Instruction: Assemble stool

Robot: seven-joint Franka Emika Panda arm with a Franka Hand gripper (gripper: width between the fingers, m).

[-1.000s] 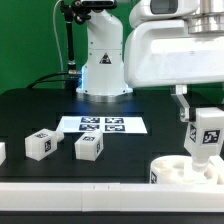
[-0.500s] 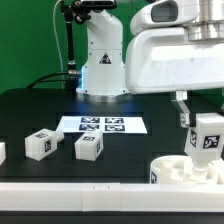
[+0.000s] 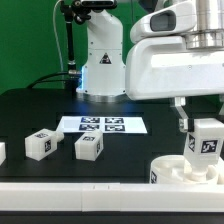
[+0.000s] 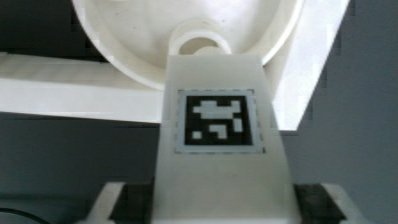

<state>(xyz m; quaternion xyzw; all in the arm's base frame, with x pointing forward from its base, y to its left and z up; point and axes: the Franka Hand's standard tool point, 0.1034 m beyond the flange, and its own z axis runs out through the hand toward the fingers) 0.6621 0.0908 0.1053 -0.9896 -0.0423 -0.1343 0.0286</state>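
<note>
My gripper (image 3: 205, 128) is shut on a white block leg (image 3: 206, 142) with a black-and-white tag, holding it upright over the round white seat (image 3: 172, 169) at the exterior view's lower right. In the wrist view the leg (image 4: 215, 110) fills the middle between my fingers (image 4: 111, 197), its tip at a socket of the seat (image 4: 134, 40). Two more tagged legs lie on the table, one (image 3: 39, 143) at the exterior view's left and one (image 3: 89, 146) beside it. A further white part (image 3: 2, 152) shows at the left edge.
The marker board (image 3: 101, 125) lies flat at the table's middle. The arm's white base (image 3: 101, 60) stands behind it. A long white rail (image 3: 70, 190) runs along the front edge.
The gripper has lowered the leg toward the seat. The loose legs have not moved.
</note>
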